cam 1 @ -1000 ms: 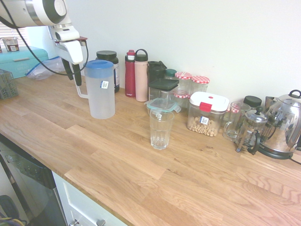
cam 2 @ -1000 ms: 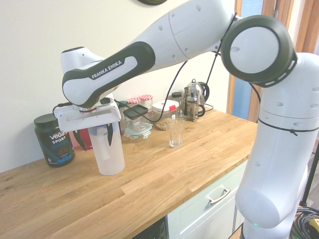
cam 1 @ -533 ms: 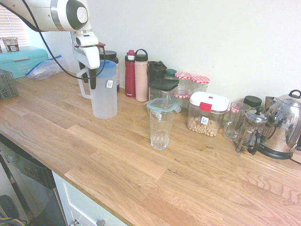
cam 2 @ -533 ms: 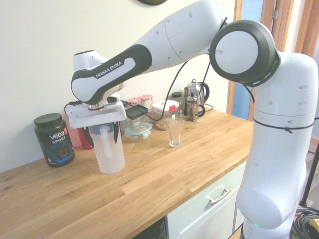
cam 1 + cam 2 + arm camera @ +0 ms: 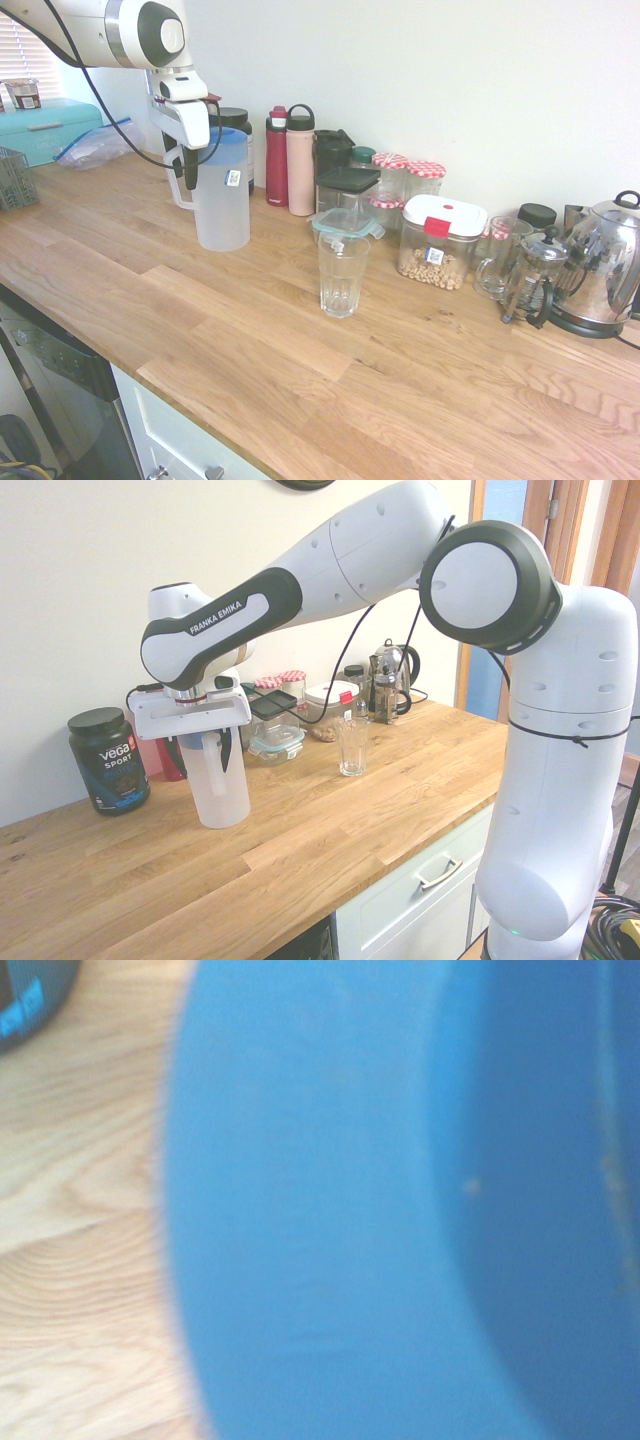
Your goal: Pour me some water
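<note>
Gripper set over the jug handle, grasp about to be made.

The water sits in the frosted jug (image 5: 222, 190) with its blue lid (image 5: 400, 1200), upright on the wooden counter (image 5: 250, 330) toward its far left, just in front of the dark tub (image 5: 109, 760) and left of the bottles. The gripper (image 5: 209, 759) points down at the jug's side handle (image 5: 180, 185), fingers spread to either side of it and not visibly clamped. For a sound hold, I judge the fingers should sit low enough to close squarely on the handle's upright, then lift without tipping. The drinking glass (image 5: 342, 273) stands well apart to the right, nearer the front edge, open and upright.
</note>
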Robot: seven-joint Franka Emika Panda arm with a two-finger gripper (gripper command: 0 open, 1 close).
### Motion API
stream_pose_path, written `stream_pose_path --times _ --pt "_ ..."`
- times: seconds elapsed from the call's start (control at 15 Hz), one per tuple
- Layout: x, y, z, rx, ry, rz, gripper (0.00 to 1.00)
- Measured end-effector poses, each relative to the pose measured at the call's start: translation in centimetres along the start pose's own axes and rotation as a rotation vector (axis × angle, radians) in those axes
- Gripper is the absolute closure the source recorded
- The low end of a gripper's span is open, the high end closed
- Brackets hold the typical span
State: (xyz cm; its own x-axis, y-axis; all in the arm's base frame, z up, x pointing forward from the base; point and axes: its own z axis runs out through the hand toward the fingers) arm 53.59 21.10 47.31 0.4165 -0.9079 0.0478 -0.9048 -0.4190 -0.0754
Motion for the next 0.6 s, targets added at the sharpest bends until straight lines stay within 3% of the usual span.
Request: stream_pose_path --times 0.6 --pt "0.83 0.40 0.29 0.013 0.008 -0.106 1.00"
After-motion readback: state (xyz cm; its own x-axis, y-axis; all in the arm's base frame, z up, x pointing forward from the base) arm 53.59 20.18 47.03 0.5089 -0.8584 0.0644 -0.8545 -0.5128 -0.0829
